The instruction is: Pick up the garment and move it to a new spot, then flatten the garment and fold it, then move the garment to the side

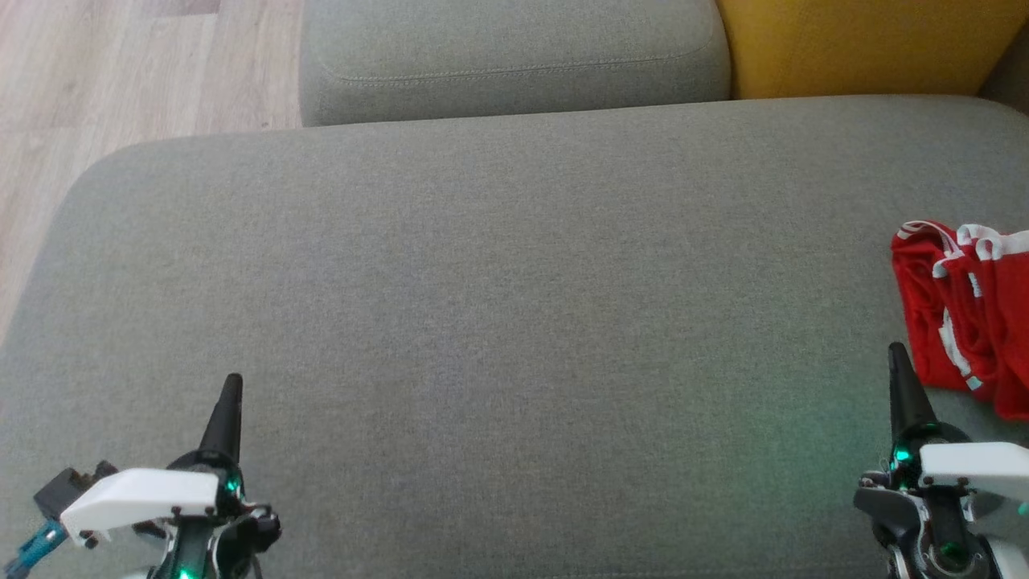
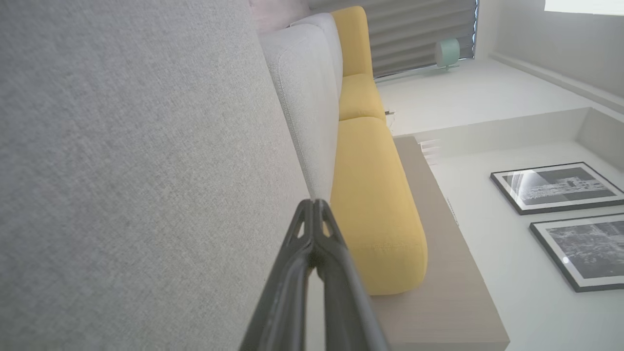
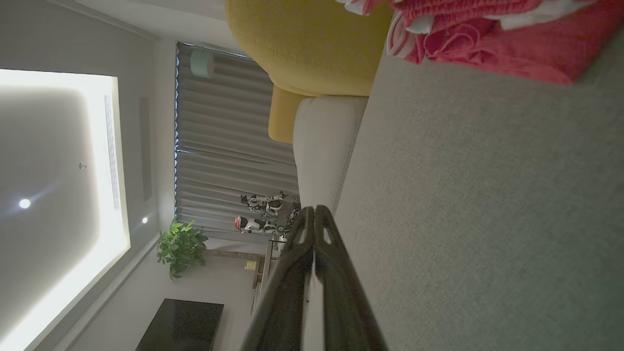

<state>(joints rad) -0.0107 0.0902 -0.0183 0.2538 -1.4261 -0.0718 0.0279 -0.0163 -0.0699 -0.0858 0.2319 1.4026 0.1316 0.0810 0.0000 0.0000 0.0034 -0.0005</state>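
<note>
Head view: your red shorts lie folded at the far right of the gray sofa seat, near your right end effector. Your left end effector is well apart from them. Left wrist view: its fingers are squeezed together. Right wrist view: fingers together too, shorts ahead, not touching.

Bright red garment with white trim stripes, just beyond the black jaws of the right gripper; plain grey seat under them; mustard-yellow cushion far ahead
</note>
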